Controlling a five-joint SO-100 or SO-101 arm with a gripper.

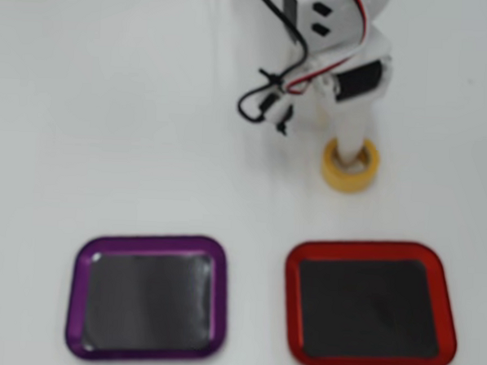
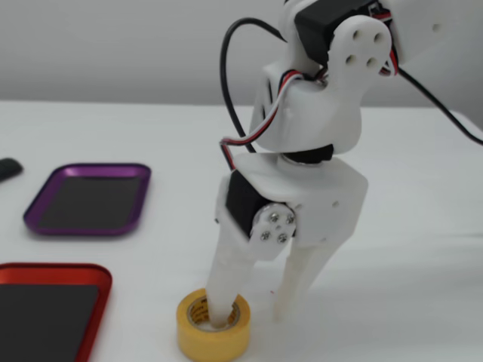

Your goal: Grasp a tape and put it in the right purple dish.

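Tape (image 2: 213, 326) on table, wall straddled by spread gripper (image 2: 253, 317), unclamped.
Risked slipping if lifted before closing; purple dish (image 2: 89, 198) well apart.

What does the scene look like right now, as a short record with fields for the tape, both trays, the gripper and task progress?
tape: yellow masking tape roll, lying flat on the white table, outside both trays
purple tray: empty, left of the red one in the overhead view
red tray: empty, nearest the tape in the overhead view
gripper: pointing down, one finger inside the roll's core, the other finger outside the roll, jaws apart
task progress: tape not yet lifted
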